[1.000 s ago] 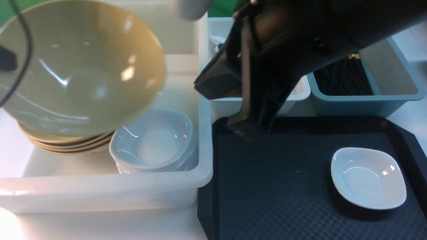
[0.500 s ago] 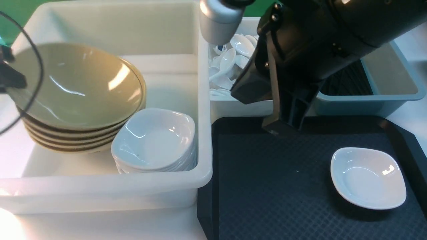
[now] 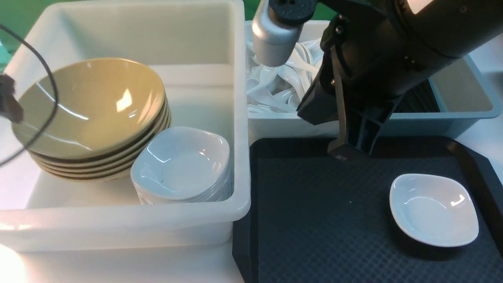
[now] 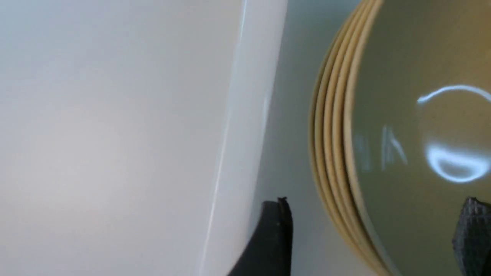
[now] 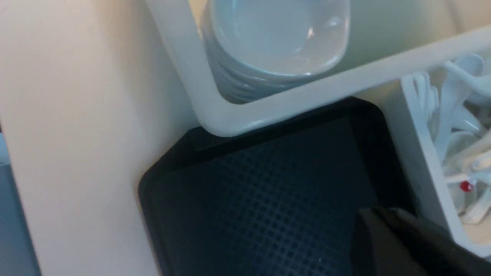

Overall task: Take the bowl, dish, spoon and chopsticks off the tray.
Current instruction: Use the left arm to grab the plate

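The tan bowl [image 3: 90,106] sits on top of a stack of like bowls in the big white tub [image 3: 239,118]. In the left wrist view my left gripper [image 4: 378,203] is open, and its fingers straddle the bowl's rim [image 4: 345,153] without touching it. The white dish [image 3: 434,210] lies on the black tray [image 3: 314,236] at the right. My right gripper [image 3: 344,151] is shut with nothing in it, high above the tray's far edge; it also shows in the right wrist view [image 5: 383,218]. No spoon or chopsticks lie on the tray.
A stack of white dishes [image 3: 180,169] stands in the big tub beside the bowls. Behind the tray are a small white tub of spoons [image 3: 275,90] and a grey-blue tub [image 3: 459,98] holding black chopsticks, partly hidden by my right arm.
The tan bowl came down from a raised, tilted hold and settled on the stack, and the left gripper let go of it. My right arm swung to the right along the tray's far edge.
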Tool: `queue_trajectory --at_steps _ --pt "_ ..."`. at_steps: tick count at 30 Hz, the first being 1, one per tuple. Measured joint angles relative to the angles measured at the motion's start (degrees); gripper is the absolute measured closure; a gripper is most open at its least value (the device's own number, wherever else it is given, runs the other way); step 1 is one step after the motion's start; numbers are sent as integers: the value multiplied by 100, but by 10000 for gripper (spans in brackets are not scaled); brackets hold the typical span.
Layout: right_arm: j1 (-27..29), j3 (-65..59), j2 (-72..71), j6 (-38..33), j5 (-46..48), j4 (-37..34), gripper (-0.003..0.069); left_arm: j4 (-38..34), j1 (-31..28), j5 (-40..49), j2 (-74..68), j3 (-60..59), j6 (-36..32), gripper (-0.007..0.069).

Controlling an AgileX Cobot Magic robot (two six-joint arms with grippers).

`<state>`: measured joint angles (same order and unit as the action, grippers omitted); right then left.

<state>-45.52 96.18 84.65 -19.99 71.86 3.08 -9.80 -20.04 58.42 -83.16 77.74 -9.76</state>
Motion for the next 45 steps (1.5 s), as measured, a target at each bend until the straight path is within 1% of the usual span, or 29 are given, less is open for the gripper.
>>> queue_trajectory --at_steps 2,4,5,6,8,10,11,12,13,14,16,20,21,24,26,30,34,35,38,40,42,43,44,45 --pt "57 0 0 109 0 98 622 -30 31 65 163 149 55 81" --pt "316 -12 0 428 7 281 621 -269 408 169 702 399 151 81" --pt "478 -41 -7 568 1 320 620 -440 765 205 928 453 130 81" --pt "503 -62 -16 607 -4 319 620 -471 834 205 928 451 131 81" --pt "771 -273 -119 831 -3 319 620 -784 1900 277 1091 472 108 80" --pt "991 -549 -300 989 -3 328 618 -867 2837 226 1022 444 108 80" --pt "1152 -786 -478 1103 -18 369 617 -882 3459 106 893 386 135 80" --pt "1220 -964 -620 1185 -17 396 617 -872 3855 32 772 363 158 80" --pt "1260 -1010 -657 1208 -17 418 617 -859 3953 -18 737 357 171 80" --pt "1405 -1395 -1042 1423 -17 540 616 -790 4755 -267 369 334 212 80" --pt "1537 -1838 -1431 1668 -17 713 615 -731 5407 -543 -75 359 236 80" --pt "1734 -2762 -2637 2107 1 1046 614 -726 6316 -884 -1139 673 236 80" --pt "1741 -2846 -2701 2143 1 1052 614 -726 6349 -884 -1139 697 236 80" --pt "1785 -3464 -3847 2505 42 1080 614 -715 6780 -1053 -2191 1286 236 80" --pt "1791 -3614 -4126 2605 42 1080 614 -715 6869 -1079 -2451 1493 236 80" --pt "1795 -4048 -5017 2814 84 1084 614 -708 7050 -1233 -3501 2223 236 80" --pt "1795 -4326 -5217 2836 89 1084 614 -708 7103 -1537 -4459 3000 350 80" --pt "1795 -4326 -5217 2836 89 1084 614 -708 7103 -1543 -4502 3036 369 80" --pt "1795 -4520 -5212 2768 81 1084 614 -708 7097 -1639 -5148 3639 672 80" --pt "1795 -4581 -5212 2705 81 1084 614 -708 7097 -1646 -5392 3857 735 85" --pt "1795 -4645 -5205 2596 81 1084 614 -768 7097 -1688 -5547 4085 764 125" --pt "1795 -4664 -5192 2564 81 1084 614 -787 7097 -1634 -5609 4163 764 170" --pt "1795 -4679 -5187 2542 81 1084 614 -787 7097 -1616 -5642 4216 764 234" --pt "1795 -4698 -5173 2510 81 1084 614 -792 7097 -1517 -5651 4246 724 329"
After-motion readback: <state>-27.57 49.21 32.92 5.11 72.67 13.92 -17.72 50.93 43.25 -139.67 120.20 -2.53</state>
